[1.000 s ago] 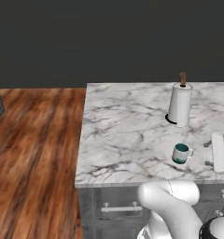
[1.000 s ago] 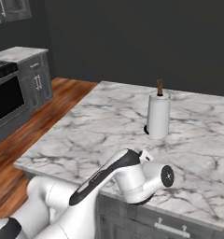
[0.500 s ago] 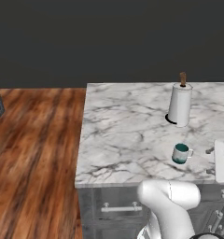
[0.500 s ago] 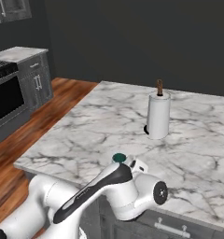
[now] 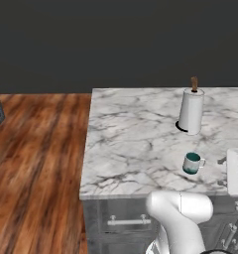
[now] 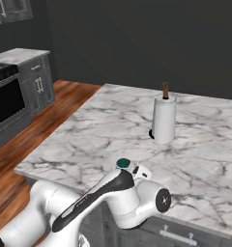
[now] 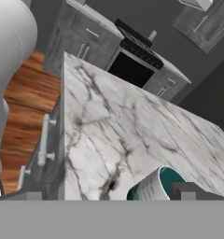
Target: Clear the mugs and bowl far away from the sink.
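A pale grey mug [image 5: 192, 163] with a teal inside stands upright near the front edge of the marble counter [image 5: 136, 144]. In the right base view only the mug's [image 6: 123, 163] teal top peeks over my forearm. In the hand view the mug [image 7: 153, 186] is very close, rising just inside the right fingertip [image 7: 188, 190]. My gripper [image 7: 108, 194] is open, its fingertips far apart and nothing held between them. The hand hangs low at the counter's front, looking up along the countertop. The bowl and the sink are out of view.
A white paper towel roll [image 5: 192, 111] on a brown post stands farther back on the counter. My pale gripper hand is cut off by the right edge. Drawers with handles [image 7: 44, 140] front the counter below. A stove [image 6: 7, 96] stands across the wooden floor.
My arm has swung lower in front of the counter, so the mug's top now peeks over it in the right base view. The mug and paper towel roll have not moved.
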